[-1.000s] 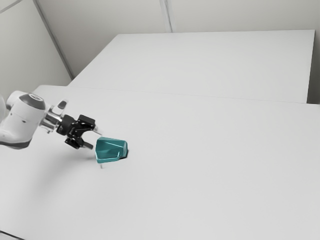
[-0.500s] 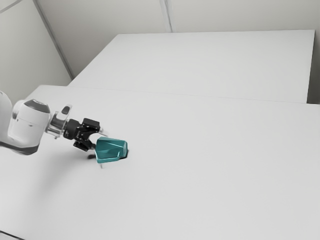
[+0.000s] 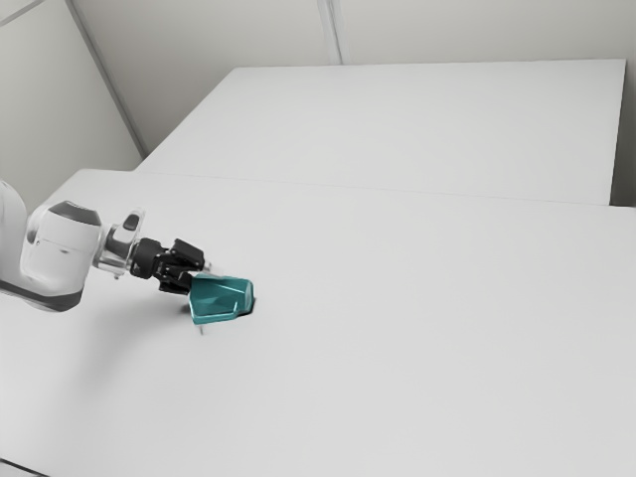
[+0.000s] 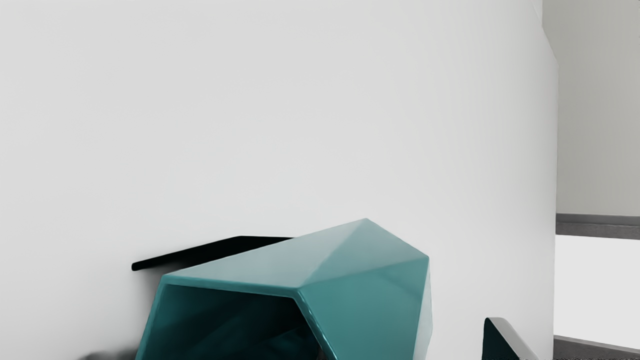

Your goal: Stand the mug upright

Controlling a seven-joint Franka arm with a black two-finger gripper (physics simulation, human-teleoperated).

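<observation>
A faceted teal mug [image 3: 221, 298] lies sideways on a white table [image 3: 397, 328]. Beside its mouth, the black gripper [image 3: 201, 278] holds its fingers spread.

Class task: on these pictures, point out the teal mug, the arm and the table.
Teal mug [image 4: 372, 300]: wrist view, outer side wall.
Arm [image 3: 62, 253]: exterior view, white segment.
Table [image 3: 397, 318]: exterior view, bare top.

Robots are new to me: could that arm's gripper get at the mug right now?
Probably yes: the open gripper is right by the tipped mug, at its mouth, and nothing seems to block the way.
</observation>
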